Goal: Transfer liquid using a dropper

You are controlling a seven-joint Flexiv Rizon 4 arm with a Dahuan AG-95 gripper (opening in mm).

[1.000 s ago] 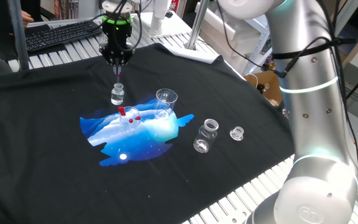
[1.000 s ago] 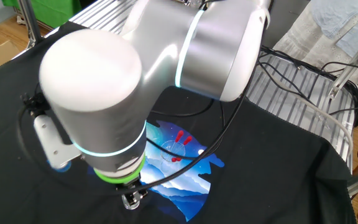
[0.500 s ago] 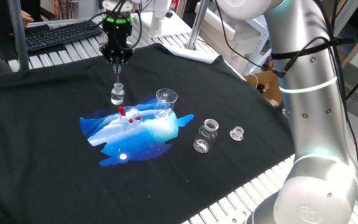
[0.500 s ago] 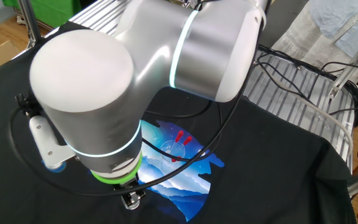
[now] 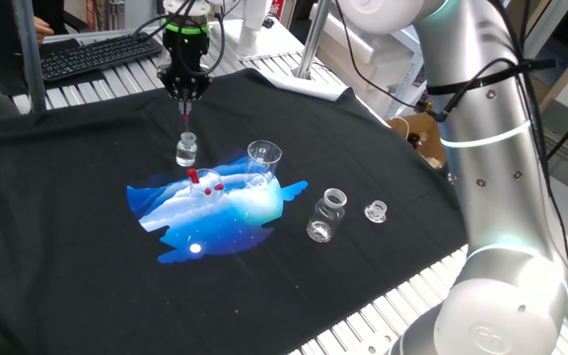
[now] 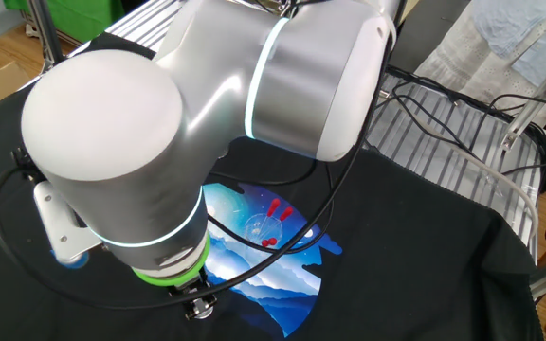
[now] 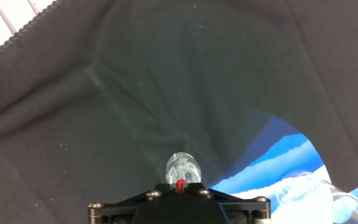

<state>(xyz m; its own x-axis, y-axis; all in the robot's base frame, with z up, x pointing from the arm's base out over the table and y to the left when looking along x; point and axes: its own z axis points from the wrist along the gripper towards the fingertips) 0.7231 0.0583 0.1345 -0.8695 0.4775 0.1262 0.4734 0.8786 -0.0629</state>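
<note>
My gripper (image 5: 185, 97) hangs over the back of the black cloth, shut on the dropper (image 5: 185, 120). The dropper points straight down and its tip is inside a small clear vial (image 5: 186, 151). In the hand view the red bulb (image 7: 180, 185) sits pinched between the fingers, directly over the vial's round mouth (image 7: 182, 167). A clear glass beaker (image 5: 263, 164) stands to the vial's right, on the blue print. In the other fixed view the arm hides the dropper and vial, and only the gripper's tip (image 6: 197, 306) shows at the bottom.
A black T-shirt with a blue and white print (image 5: 215, 212) covers the table. A round glass bottle (image 5: 326, 215) and a small glass stopper (image 5: 376, 211) stand right of the beaker. A keyboard (image 5: 97, 51) lies at the back left. The arm's base (image 5: 501, 296) fills the right.
The gripper has moved slightly sideways with the dropper, still over the vial. In the other fixed view the arm's wrist has shifted a little to the left.
</note>
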